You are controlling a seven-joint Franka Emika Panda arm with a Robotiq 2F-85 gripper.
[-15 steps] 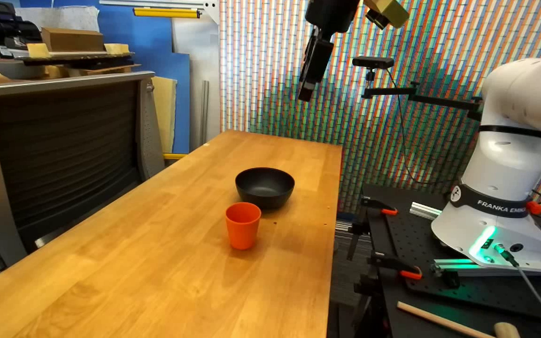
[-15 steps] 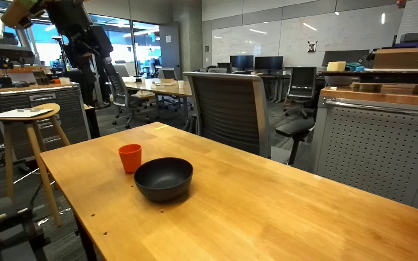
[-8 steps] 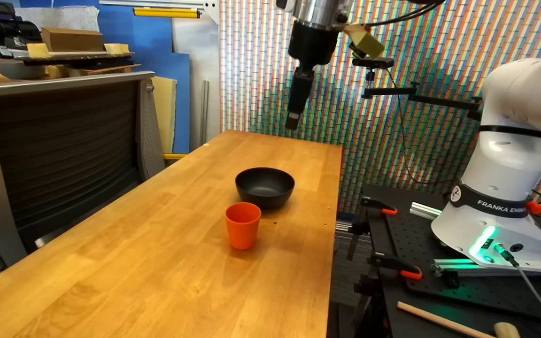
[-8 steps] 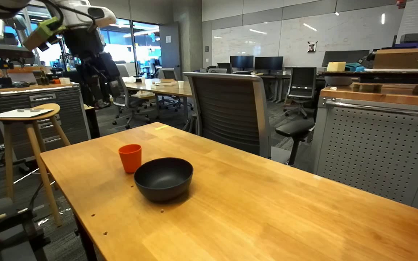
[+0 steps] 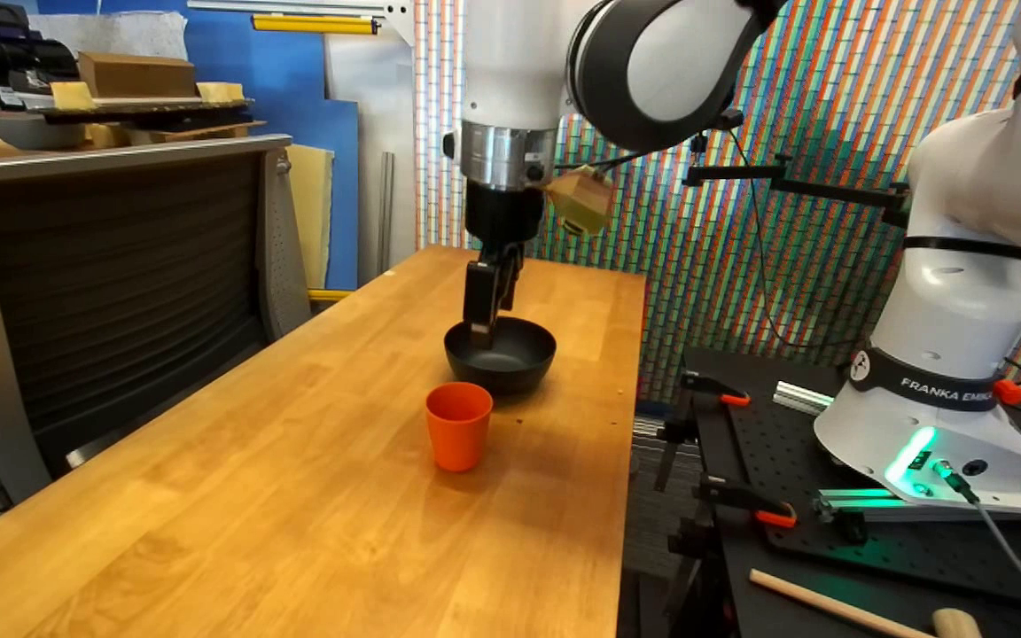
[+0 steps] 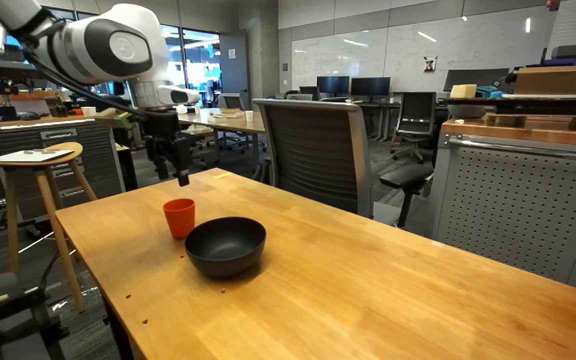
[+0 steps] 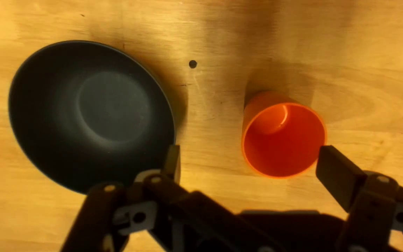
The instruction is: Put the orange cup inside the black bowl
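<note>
Since the orange cup (image 7: 283, 140) looks like light, smooth plastic, it'll likely flex and could slip; pinch opposite walls below the rim, gently. It's upright on the table (image 6: 368, 290), just beside the black bowl (image 7: 110, 105). Tool (image 7: 248, 162) higher up, spread wide, empty.

The robot's hand (image 7: 252, 162) hung above the table (image 7: 208, 140). The cup (image 7: 285, 143) stood down on it — in the wrist view between the fingertips (image 7: 339, 175), nearer the right one — and the bowl (image 7: 114, 105) sat mostly to their left.
</note>
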